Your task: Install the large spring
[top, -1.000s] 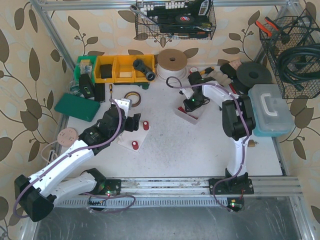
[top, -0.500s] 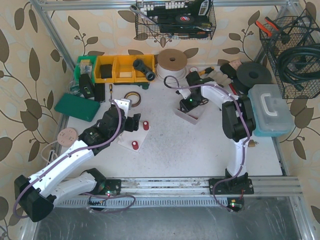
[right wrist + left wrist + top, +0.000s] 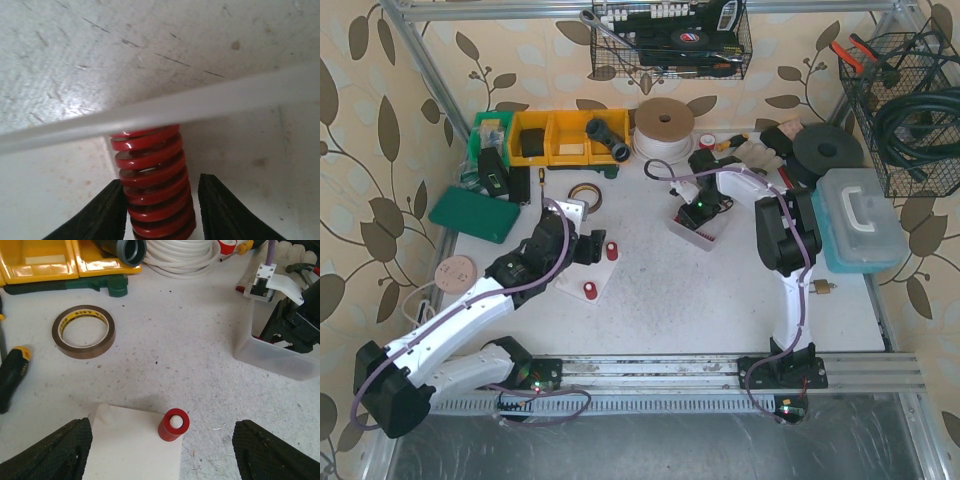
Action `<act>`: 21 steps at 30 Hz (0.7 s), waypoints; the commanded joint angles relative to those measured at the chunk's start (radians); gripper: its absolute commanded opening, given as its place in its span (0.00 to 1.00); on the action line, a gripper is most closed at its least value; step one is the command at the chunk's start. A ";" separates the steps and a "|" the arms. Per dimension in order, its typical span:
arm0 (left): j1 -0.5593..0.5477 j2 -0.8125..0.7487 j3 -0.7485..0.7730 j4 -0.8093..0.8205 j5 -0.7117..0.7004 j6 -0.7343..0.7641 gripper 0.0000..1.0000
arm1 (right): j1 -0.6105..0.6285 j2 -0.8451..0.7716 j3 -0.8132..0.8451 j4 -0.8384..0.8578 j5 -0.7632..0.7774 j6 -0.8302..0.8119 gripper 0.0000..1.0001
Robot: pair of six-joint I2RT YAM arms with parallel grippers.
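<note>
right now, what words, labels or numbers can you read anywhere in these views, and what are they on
No text reads clearly in any view.
Brown tape roll with a yellow inner core: dark print on the core, too small to read.
Black packages in the wire basket: white and red labels, too small to read.
</note>
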 commanded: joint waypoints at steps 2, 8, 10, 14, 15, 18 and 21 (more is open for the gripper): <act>0.010 0.043 -0.006 0.075 0.064 -0.036 0.78 | -0.002 0.008 0.005 0.008 0.092 0.005 0.40; 0.010 0.065 -0.011 0.086 0.064 -0.040 0.77 | -0.005 -0.027 -0.031 0.064 0.042 0.005 0.32; 0.010 0.064 -0.014 0.087 0.060 -0.041 0.77 | -0.005 -0.016 -0.035 0.064 0.034 -0.003 0.30; 0.011 0.063 -0.019 0.087 0.051 -0.046 0.77 | -0.007 -0.012 -0.046 0.079 0.037 -0.018 0.24; 0.011 0.064 -0.019 0.085 0.049 -0.048 0.77 | -0.006 -0.017 -0.051 0.084 0.038 -0.021 0.21; 0.011 0.065 -0.012 0.075 0.047 -0.052 0.77 | -0.006 -0.052 -0.066 0.106 0.042 -0.030 0.11; 0.017 0.064 0.001 0.056 0.050 -0.068 0.78 | -0.005 -0.105 -0.088 0.125 0.036 -0.036 0.01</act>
